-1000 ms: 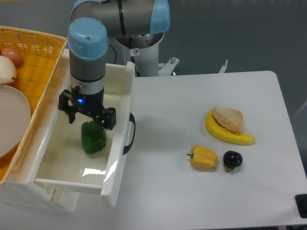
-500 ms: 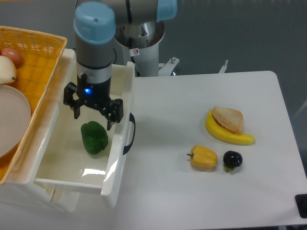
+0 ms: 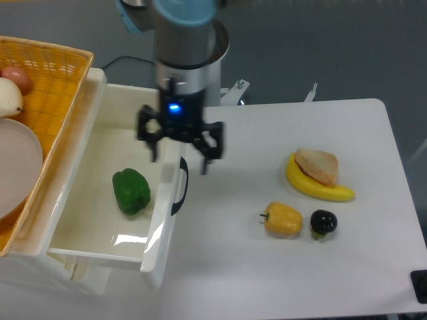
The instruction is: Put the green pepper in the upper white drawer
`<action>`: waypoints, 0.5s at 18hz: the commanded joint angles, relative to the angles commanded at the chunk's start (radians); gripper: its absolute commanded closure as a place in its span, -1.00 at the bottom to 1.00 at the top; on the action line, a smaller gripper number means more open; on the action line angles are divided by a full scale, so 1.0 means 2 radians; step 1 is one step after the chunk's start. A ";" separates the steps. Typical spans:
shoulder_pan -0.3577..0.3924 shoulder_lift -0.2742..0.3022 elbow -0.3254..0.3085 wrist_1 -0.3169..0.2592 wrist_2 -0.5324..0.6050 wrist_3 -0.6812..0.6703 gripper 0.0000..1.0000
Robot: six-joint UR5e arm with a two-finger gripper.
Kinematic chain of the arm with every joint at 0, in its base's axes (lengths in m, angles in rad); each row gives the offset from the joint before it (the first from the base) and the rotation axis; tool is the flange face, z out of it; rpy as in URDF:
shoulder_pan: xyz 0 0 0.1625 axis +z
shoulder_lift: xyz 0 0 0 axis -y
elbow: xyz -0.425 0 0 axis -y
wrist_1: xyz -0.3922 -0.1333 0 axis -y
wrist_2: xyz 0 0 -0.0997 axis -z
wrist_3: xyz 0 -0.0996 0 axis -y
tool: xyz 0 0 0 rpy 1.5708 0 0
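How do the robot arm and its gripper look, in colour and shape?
The arm is a thick grey cylinder with a light blue cap at the joint. Its gripper is black, with two dark fingers and a small blue light on the body above them.

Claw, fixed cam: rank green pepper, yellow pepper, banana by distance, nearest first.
From the claw, which is open above the drawer's front panel:
1. green pepper, lower left, lying in the white drawer.
2. yellow pepper, lower right on the table.
3. banana, far right, under a piece of bread.
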 joint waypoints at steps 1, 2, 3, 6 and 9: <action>0.012 -0.005 -0.001 -0.001 0.000 0.021 -1.00; 0.023 -0.014 -0.001 -0.001 0.001 0.038 -1.00; 0.038 -0.022 -0.001 0.000 0.001 0.050 -1.00; 0.076 -0.041 -0.005 0.002 0.002 0.119 -1.00; 0.105 -0.063 -0.008 0.002 0.003 0.197 -1.00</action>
